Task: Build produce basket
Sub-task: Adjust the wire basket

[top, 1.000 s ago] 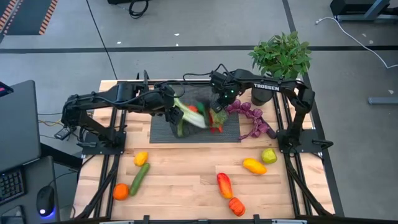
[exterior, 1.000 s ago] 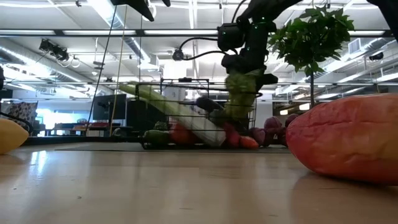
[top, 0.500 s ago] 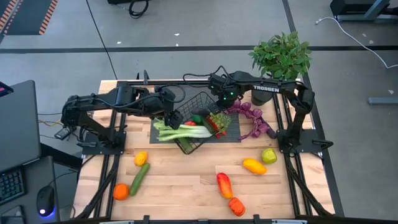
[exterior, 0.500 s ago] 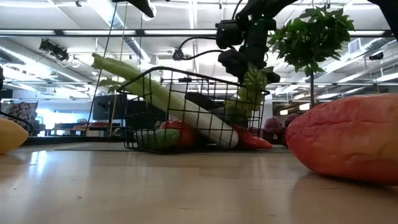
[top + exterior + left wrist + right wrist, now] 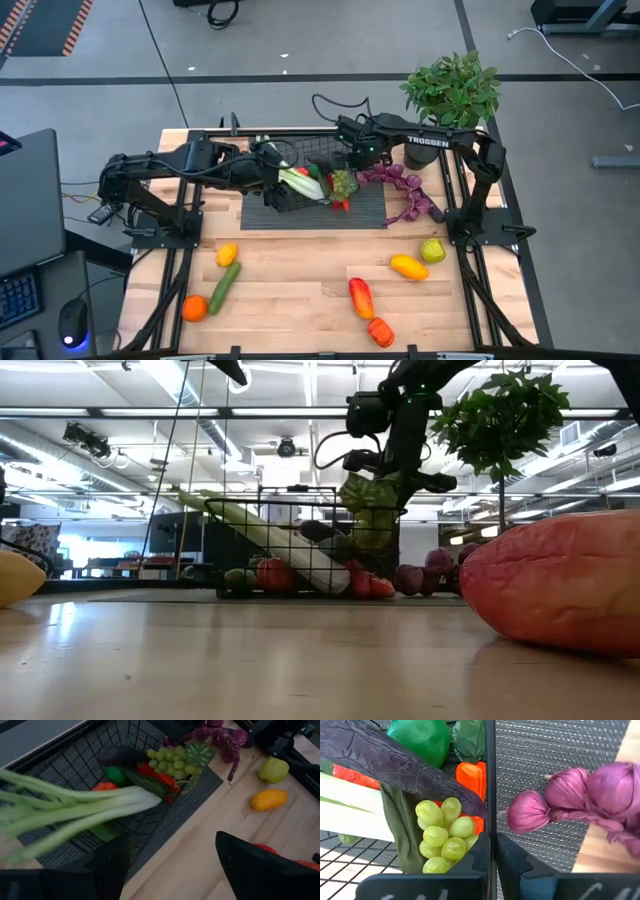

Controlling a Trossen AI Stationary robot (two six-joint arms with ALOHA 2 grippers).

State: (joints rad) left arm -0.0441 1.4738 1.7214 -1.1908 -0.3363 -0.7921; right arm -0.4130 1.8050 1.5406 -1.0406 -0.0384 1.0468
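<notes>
Pinching the basket (image 5: 300, 195) wire, right hand (image 5: 491, 851) clamped; left hand (image 5: 172, 865) spread, well above its rim.

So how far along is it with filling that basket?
Partly done: the basket holds a leek, green grapes and more. The right end effector is shut on its wire rim. Left: a cucumber, orange, peppers and others on the table.

The basket (image 5: 290, 195) was thin black wire mesh on a dark woven mat (image 5: 375, 212); the table (image 5: 300, 290) was pale planked wood; the green grapes (image 5: 442, 840) looked smooth, glossy plastic.
</notes>
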